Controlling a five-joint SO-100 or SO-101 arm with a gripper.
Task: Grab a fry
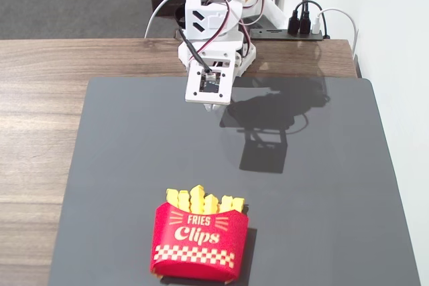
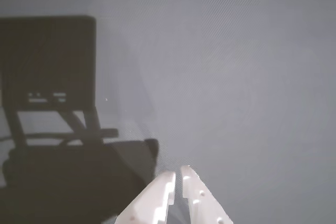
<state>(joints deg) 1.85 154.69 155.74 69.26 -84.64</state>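
Several bright-yellow crinkle-cut fries [image 1: 204, 200] stand upright in a red "Fries Clips" carton [image 1: 199, 243] at the near middle of the dark grey mat. My white gripper [image 1: 212, 106] hangs at the far edge of the mat, well away from the carton. In the wrist view the gripper [image 2: 178, 172] enters from the bottom edge with its two white jaws nearly touching and nothing between them. That view shows only bare mat and the arm's shadow; no fry or carton is in it.
The dark grey mat [image 1: 134, 165] lies on a wooden table [image 1: 40, 98]. A power strip with plugs [image 1: 305, 28] and cables sits to the right of the arm's base. A white wall [image 1: 402, 45] runs along the right side.
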